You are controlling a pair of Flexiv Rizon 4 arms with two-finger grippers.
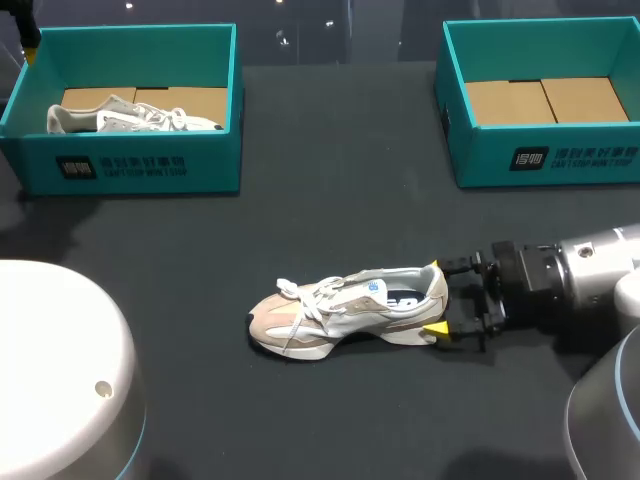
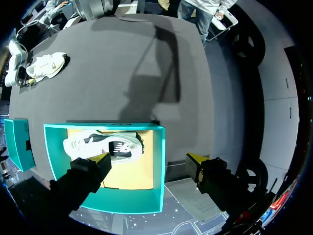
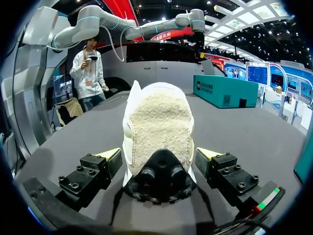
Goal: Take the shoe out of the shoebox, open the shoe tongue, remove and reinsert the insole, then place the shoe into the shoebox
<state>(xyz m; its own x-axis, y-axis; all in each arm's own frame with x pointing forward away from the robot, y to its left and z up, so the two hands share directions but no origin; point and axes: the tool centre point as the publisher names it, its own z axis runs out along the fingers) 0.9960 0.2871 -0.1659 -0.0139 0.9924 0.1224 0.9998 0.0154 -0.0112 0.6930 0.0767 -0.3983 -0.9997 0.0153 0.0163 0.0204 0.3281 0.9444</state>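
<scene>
A beige and white shoe (image 1: 345, 310) stands on its sole in the middle of the dark table, toe to the left. My right gripper (image 1: 437, 299) stands open at its heel, one yellow tip on each side. The right wrist view shows the heel (image 3: 157, 132) between the fingertips (image 3: 111, 154), with a small gap on both sides. My left gripper (image 2: 149, 159) hangs open high above the left teal shoebox (image 1: 150, 160). A white shoe (image 2: 102, 144) lies inside that box on its cardboard floor.
A second teal shoebox (image 1: 545, 150) stands at the back right, with only its cardboard floor showing. The white body of my left arm (image 1: 60, 370) fills the near left corner. Bare table lies between the two boxes and the shoe.
</scene>
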